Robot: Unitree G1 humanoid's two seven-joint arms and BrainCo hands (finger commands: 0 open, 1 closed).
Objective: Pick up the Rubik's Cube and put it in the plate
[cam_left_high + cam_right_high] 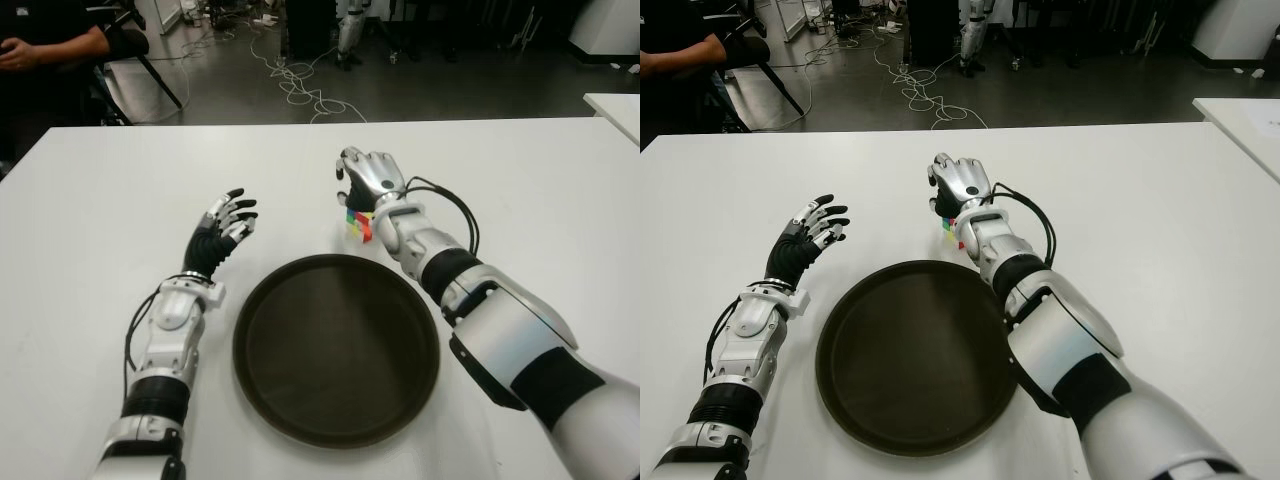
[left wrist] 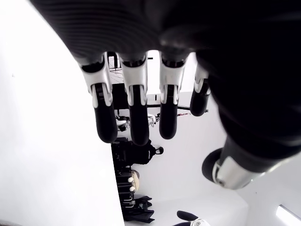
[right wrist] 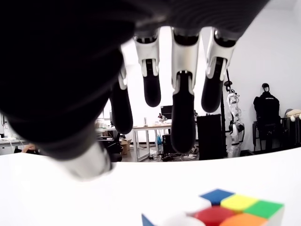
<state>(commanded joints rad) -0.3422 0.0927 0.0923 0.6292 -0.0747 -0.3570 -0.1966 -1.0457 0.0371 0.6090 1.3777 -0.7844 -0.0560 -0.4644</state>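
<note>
The Rubik's Cube (image 1: pixel 358 223) sits on the white table (image 1: pixel 120 200) just beyond the far rim of the dark round plate (image 1: pixel 335 350). My right hand (image 1: pixel 365 175) hovers over the cube and covers most of it in the eye views. In the right wrist view its fingers (image 3: pixel 182 117) hang straight and spread above the cube (image 3: pixel 235 209) without touching it. My left hand (image 1: pixel 225 225) is raised to the left of the plate, its fingers (image 2: pixel 134 117) extended and holding nothing. The plate holds nothing.
A seated person's arm (image 1: pixel 50 45) shows at the back left beyond the table's far edge. Cables (image 1: pixel 300 85) lie on the floor behind. The corner of another white table (image 1: pixel 615 105) shows at the right.
</note>
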